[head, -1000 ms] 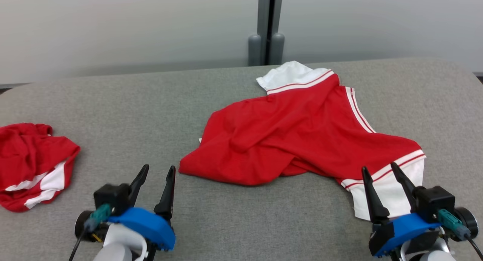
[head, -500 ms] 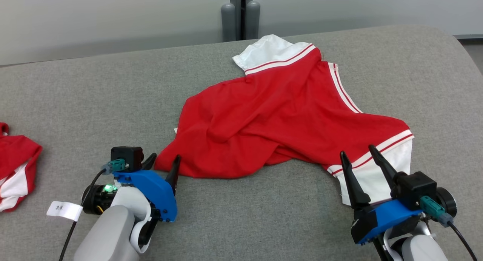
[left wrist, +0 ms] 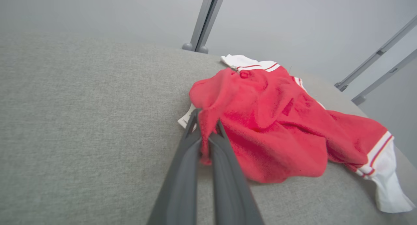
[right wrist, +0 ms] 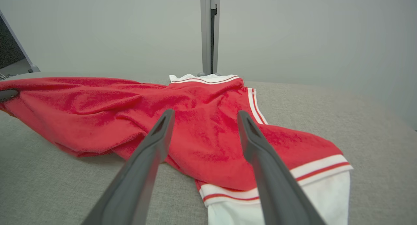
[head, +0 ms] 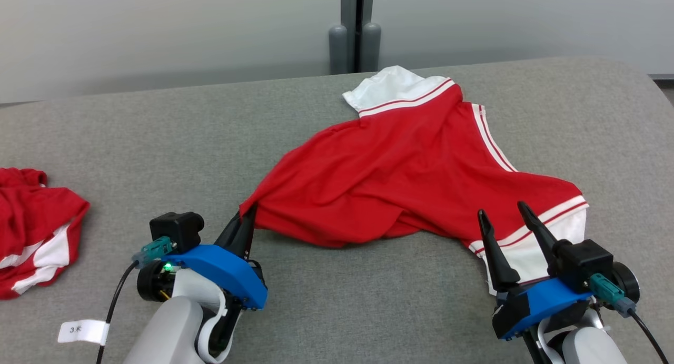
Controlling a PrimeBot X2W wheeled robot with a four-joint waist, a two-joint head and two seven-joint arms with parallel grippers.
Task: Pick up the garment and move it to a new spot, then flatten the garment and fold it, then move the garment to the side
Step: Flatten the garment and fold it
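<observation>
Grey table (head: 158, 143): left tool (head: 247, 215) now clamped on garment (head: 400, 179) corner.

Head cam high, fwd-down; wrist cams low, close (shared: garment (head: 410, 185)).

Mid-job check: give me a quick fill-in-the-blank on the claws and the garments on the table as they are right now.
The left claw is ___ on an edge of the red shirt. The right claw stands ___, gripping nothing. The shirt's sleeve ends are ___ with red stripes. Another crumpled red garment lies at the robot's ___ end of the table.
Missing words: shut; open; white; left.
</observation>
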